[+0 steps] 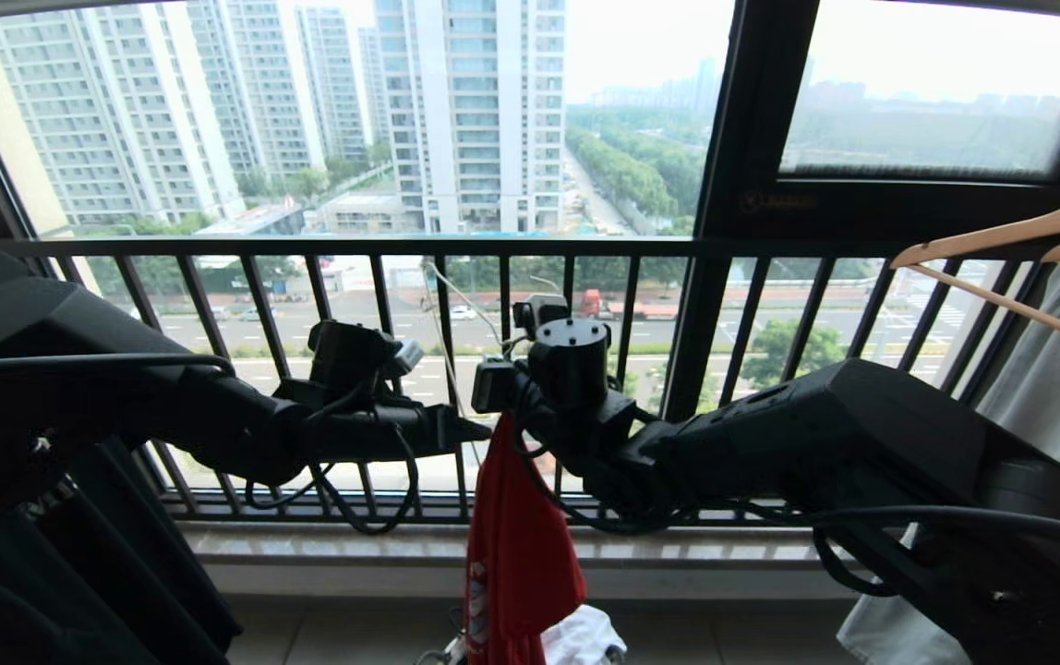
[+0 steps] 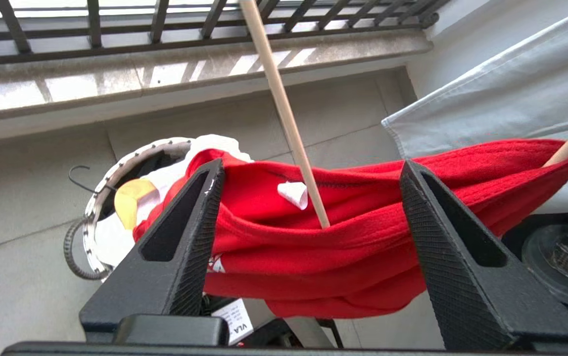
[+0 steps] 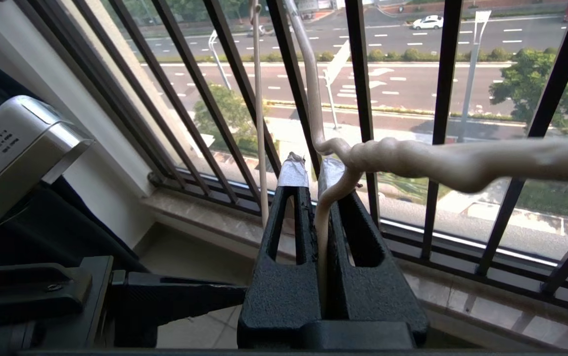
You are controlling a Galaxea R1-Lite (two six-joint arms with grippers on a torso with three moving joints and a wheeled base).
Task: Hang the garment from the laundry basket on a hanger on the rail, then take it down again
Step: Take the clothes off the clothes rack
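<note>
left gripper (image 2: 308, 217): jaws spread, garment (image 2: 363, 247) between them, unpinched
right gripper (image 3: 313, 173): clamped on hanger (image 3: 321, 227) wire
laundry basket (image 2: 97, 198): on floor below

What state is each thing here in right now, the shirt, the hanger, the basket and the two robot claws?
red T-shirt: bunched, hanging off the hanger above the basket
white wire hanger: clamped near its twisted neck
laundry basket: on the floor, laundry inside
left gripper: open, fingers either side of the shirt
right gripper: shut on the hanger
</note>
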